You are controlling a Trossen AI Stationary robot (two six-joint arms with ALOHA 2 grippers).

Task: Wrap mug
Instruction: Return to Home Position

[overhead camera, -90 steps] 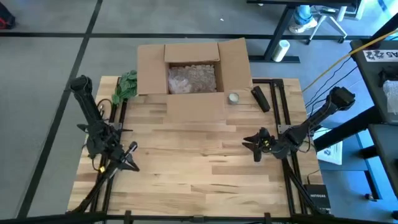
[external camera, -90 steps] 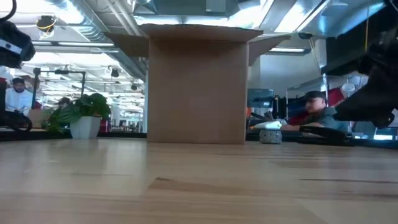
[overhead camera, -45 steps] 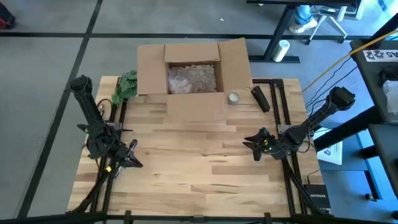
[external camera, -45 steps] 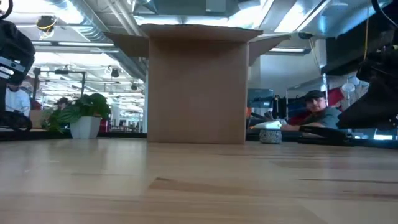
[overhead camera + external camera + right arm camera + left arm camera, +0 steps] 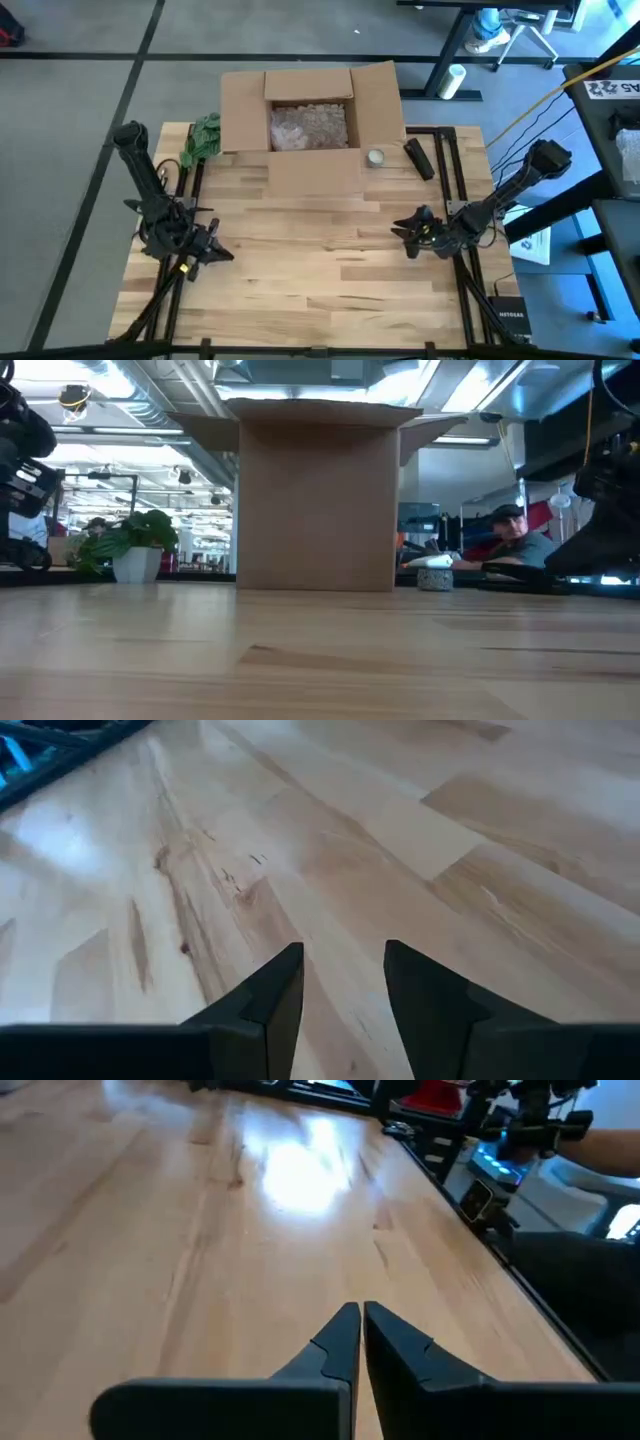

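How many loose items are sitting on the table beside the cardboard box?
3: a green plant left of the cardboard box, a small round object at its right front corner, and a black bar-shaped object just right of that. None seems hidden from above.

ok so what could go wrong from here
The cardboard box has its flaps open, so the bubble-wrapped bundle inside could shift or tip out if the box gets bumped. The left gripper, shut, and the right gripper, open, both hang low over the table; a dip while retracting might scrape the wood. The small round item and dark object beside the box could be knocked by the right arm.
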